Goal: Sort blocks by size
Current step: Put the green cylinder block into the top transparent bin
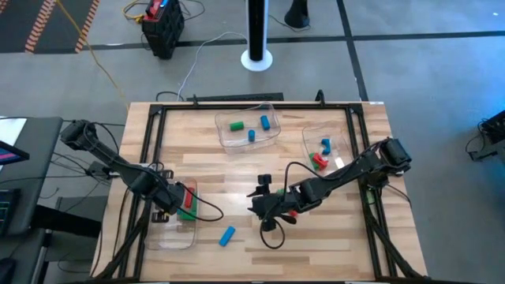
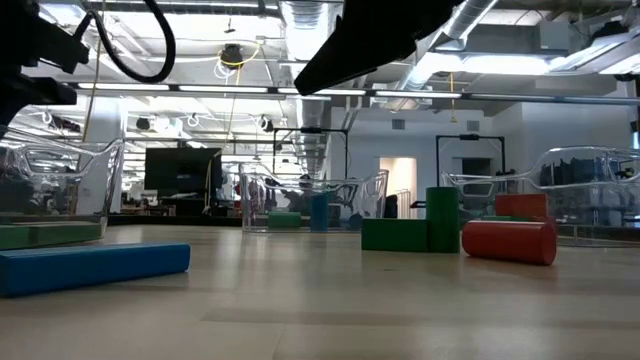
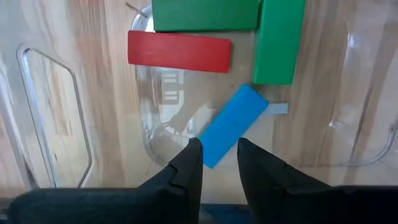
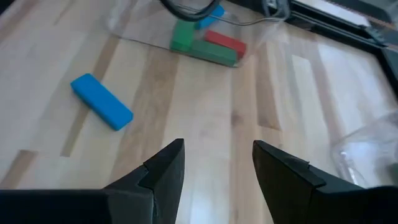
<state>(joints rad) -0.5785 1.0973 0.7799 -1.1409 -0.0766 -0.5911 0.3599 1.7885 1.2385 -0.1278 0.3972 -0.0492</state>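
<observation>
Over the left tray, the left gripper stands slightly parted around a blue bar, grip uncertain; an early lift could drag it. Right gripper is spread, empty, near the loose blue block.

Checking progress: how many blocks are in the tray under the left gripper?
4: two green bars meeting at a corner, a red bar beside one of them, and a blue bar lying askew nearest the left gripper. More could sit outside the wrist view.

Pale wood table – clear glossy plastic trays (blocks matt).
</observation>
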